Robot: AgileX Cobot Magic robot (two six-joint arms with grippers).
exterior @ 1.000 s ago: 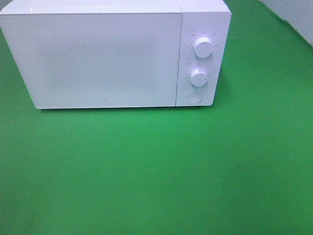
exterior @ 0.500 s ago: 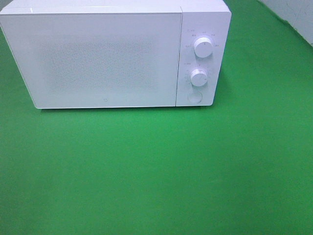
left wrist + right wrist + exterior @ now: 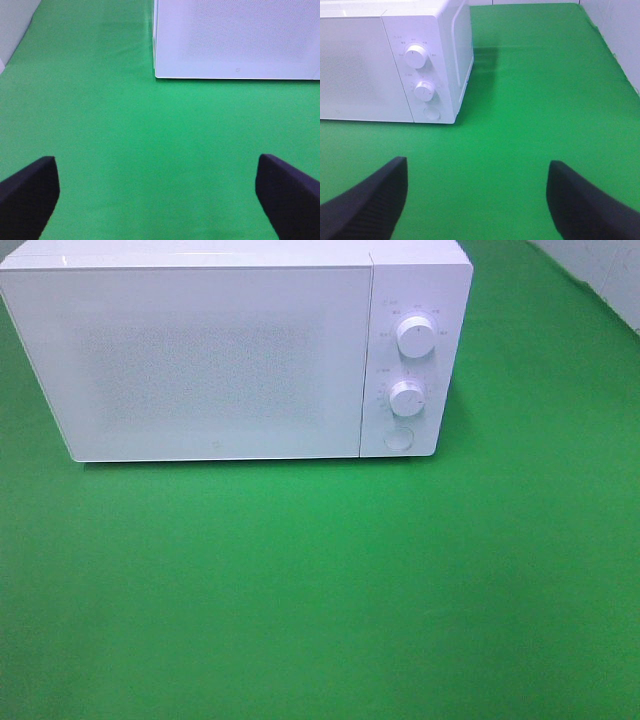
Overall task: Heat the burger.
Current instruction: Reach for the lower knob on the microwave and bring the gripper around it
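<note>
Standing on green cloth (image 3: pixel 320 590), white microwave (image 3: pixel 235 350), door (image 3: pixel 190 380) shut, round button (image 3: pixel 398 438)

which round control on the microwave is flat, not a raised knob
The bottom button; the upper knob and lower knob above it stick out.

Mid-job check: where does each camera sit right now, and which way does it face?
Exterior high: mounted high in front, looking down on the closed microwave and green cloth; no arm shows.
Left wrist: low over the cloth, facing the door end away from the knobs; the open left gripper shows, empty.
Right wrist: low, facing the knobs and round button; the open right gripper shows, empty.
Shared: all see the microwave door; exterior high and right wrist both show the knobs.
</note>
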